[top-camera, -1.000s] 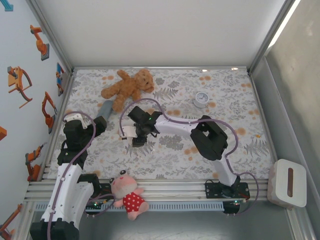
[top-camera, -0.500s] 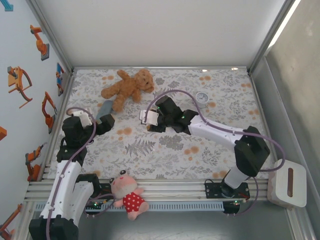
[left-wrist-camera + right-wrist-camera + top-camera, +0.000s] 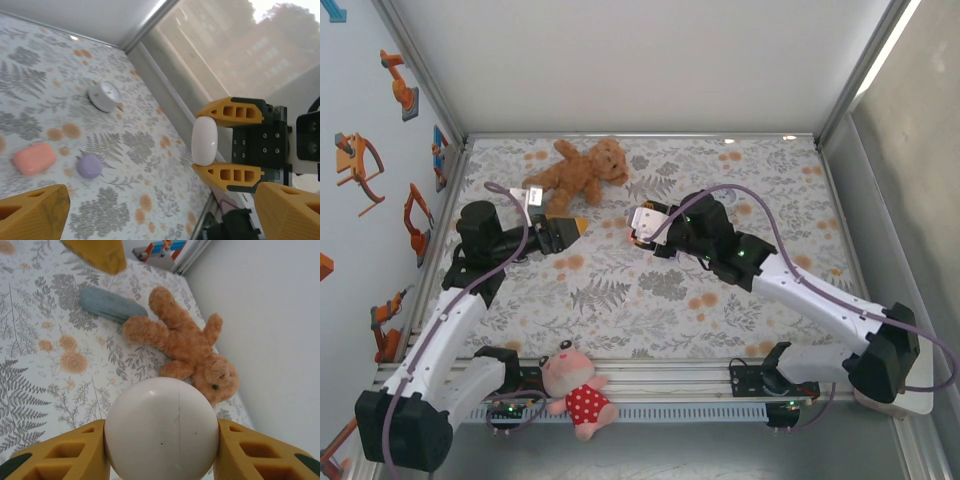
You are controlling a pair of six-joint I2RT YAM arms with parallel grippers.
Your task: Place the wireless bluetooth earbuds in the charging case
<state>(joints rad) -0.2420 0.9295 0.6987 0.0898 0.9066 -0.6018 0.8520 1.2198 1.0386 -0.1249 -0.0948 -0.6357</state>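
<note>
**Shut charging case [image 3: 204, 141] held out toward the open left gripper [image 3: 568, 230]**

In the top view, both arms reached over the desk [image 3: 620, 310], which carried a flowered cloth. The left gripper pointed right and the right gripper [image 3: 642, 228] pointed left, near each other but apart. I judge that they faced like this so that one could hold the case while the other worked on its lid. A teddy bear [image 3: 575, 172] lay behind them.

In the left wrist view, this gripper's own fingers stood wide apart and held nothing. Straight ahead, the right gripper was clamped on the white case, one finger at each short end, above the cloth. Down on the cloth lay a pink rounded case [image 3: 34, 158] and a purple rounded case [image 3: 89, 165] just beside it. Both were too blurred to tell if they were open.

In the right wrist view, the case sat tight between the yellow fingers. A thin seam ran across its shell and showed no gap, so the lid looked shut. Whether the wireless bluetooth earbuds were inside could not be told.
</note>
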